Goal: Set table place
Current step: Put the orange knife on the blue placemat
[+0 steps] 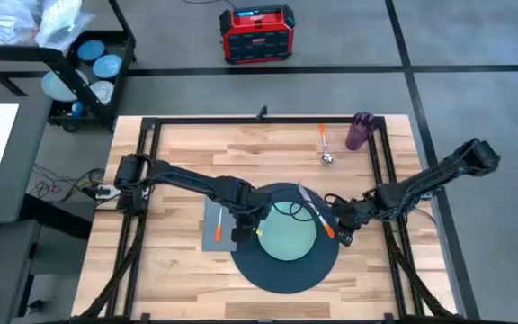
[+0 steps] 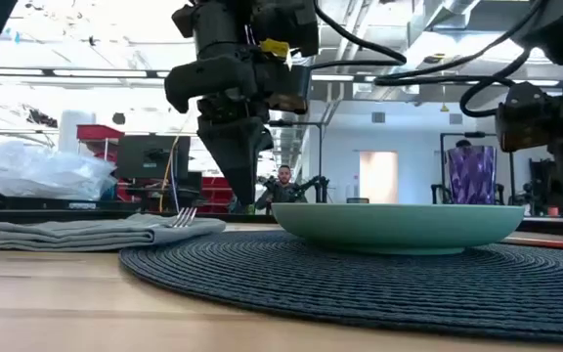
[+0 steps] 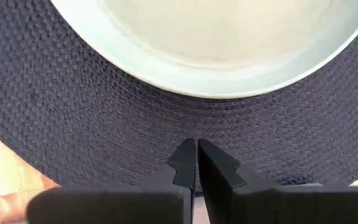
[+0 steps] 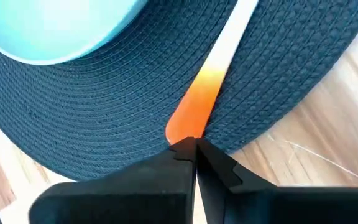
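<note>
High view: mat (image 1: 281, 268) and plate (image 1: 288, 232) at centre; spoon (image 1: 325, 144) and cup (image 1: 360, 130) upper right, apart.

Low view: fork (image 2: 186, 215) lies on napkin (image 2: 86, 233), left.

Left wrist view: left gripper (image 3: 196, 163) pressed together, empty, above mat.

Right wrist view: right gripper (image 4: 193, 149) pressed together, empty, by the knife (image 4: 199, 106) at the mat's edge.

1. One worktop (image 1: 187, 162) is showing.
2. One dark round mat (image 1: 277, 270) is lying on it.
3. One pale green plate (image 1: 288, 236) is sitting on the mat.
4. One grey napkin (image 2: 76, 233) is showing.
5. Three orange-handled pieces of cutlery are lying out: one fork (image 2: 184, 217), one knife (image 1: 324, 222) and one spoon (image 1: 326, 148).
6. One purple cup (image 1: 360, 131) is standing.
7. Two arms are reaching in, each carrying one end effector: the left end effector (image 3: 196, 146) and the right end effector (image 4: 194, 146).
8. One red box (image 1: 256, 34) is sitting on the floor.
9. One black cart (image 1: 61, 54) is holding several blue plates (image 1: 106, 65); their exact number is not showing.
10. One person (image 2: 283, 183) is showing in the room behind.
</note>
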Robot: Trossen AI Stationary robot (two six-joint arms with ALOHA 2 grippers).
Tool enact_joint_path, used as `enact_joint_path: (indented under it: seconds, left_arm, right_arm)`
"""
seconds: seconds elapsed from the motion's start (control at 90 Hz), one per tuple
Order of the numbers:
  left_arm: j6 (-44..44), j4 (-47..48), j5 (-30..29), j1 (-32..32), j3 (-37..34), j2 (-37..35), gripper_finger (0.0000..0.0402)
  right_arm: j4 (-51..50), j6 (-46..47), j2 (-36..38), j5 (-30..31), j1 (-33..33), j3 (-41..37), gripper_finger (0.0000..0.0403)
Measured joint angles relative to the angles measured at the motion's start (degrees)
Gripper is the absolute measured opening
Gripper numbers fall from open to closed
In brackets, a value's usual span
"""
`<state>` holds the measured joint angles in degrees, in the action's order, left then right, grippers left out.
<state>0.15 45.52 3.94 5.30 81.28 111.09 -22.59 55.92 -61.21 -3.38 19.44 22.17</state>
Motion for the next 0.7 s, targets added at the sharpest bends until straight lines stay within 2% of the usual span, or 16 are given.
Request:
enact_joint_path:
  seconds: [0.278, 0.456, 0.7]
  left_arm:
    - [-0.8, 0.0, 0.0, 0.0, 0.0, 0.0, 0.0]
    - [-0.9, 0.0, 0.0, 0.1, 0.0, 0.0, 0.0]
    - [-0.9, 0.0, 0.0, 0.1, 0.0, 0.0, 0.0]
  right_arm:
    - [0.5, -0.2, -0.3, -0.2, 0.0, 0.0, 0.0]
    - [1.1, 0.0, -4.7, -2.8, 0.0, 0.0, 0.0]
    - [12.8, -2.1, -11.8, -6.5, 0.0, 0.2, 0.0]
